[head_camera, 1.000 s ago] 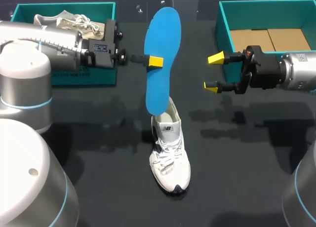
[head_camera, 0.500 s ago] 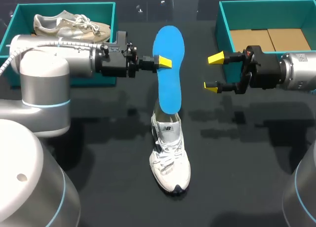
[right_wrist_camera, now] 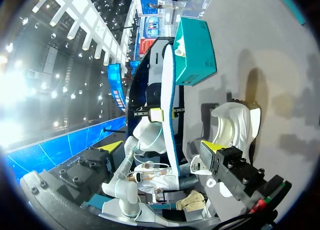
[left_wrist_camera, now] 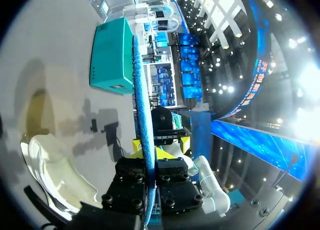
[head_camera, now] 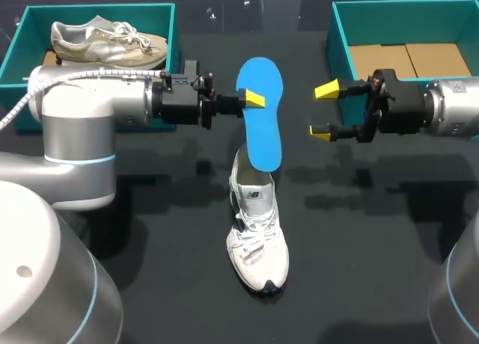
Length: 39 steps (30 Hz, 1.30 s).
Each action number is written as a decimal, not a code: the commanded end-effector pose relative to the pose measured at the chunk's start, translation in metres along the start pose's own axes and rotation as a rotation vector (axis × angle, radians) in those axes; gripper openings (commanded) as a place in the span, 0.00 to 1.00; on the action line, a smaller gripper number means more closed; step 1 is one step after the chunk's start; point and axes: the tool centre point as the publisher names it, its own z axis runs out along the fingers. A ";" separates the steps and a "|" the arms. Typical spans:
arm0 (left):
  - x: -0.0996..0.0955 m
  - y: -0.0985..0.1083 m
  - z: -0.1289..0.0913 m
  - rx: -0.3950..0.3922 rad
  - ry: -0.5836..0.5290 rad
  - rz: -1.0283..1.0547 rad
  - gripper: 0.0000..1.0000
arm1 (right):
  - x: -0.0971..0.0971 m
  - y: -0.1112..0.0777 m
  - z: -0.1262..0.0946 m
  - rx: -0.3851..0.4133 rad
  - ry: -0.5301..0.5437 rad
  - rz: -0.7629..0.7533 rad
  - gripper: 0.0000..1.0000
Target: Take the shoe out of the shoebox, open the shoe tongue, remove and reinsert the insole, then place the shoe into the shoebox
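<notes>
Left gripper (head_camera: 253, 99) is clamped on the blue insole (head_camera: 262, 127) above mid-length and holds it off the table (head_camera: 374, 247), long axis running towards the camera in the head view. Only one yellow tip shows there; the other finger is behind the insole. The left wrist view confirms the grip, with the insole edge-on between both fingers. The insole's lower end overlaps the heel opening of the white shoe (head_camera: 258, 232), which stands upright at mid-table, toe towards the camera. Whether that end is inside the shoe or just above it cannot be determined, and the heel collar is hidden. Right gripper (head_camera: 322, 111) hangs beside the insole, apart from it, fingers spread wide and holding nothing. The left box (head_camera: 97, 11) holds a second shoe (head_camera: 105, 41) on its side; the left arm covers the box's near wall. The right box (head_camera: 340, 37) shows a cardboard (head_camera: 404, 60) floor; the right arm hides its near part and the picture edge cuts off its right side.
</notes>
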 end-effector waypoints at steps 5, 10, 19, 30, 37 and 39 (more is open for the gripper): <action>-0.009 -0.005 0.000 0.006 0.025 -0.050 0.00 | 0.026 -0.004 -0.013 -0.015 -0.199 -0.011 1.00; -0.011 -0.006 0.000 0.003 0.042 -0.077 0.00 | 0.038 -0.005 -0.015 -0.022 -0.335 -0.012 1.00; -0.011 -0.006 0.001 -0.012 0.050 -0.075 0.00 | 0.061 -0.004 -0.009 -0.019 -0.654 0.005 1.00; -0.011 -0.006 0.001 -0.012 0.050 -0.075 0.00 | 0.086 -0.004 0.005 -0.028 -0.973 0.024 1.00; -0.011 -0.006 0.001 -0.012 0.050 -0.075 0.00 | 0.104 -0.002 0.022 -0.033 -1.160 0.043 1.00; -0.011 -0.006 0.001 -0.012 0.050 -0.075 0.00 | 0.108 -0.001 0.027 -0.037 -1.222 0.052 1.00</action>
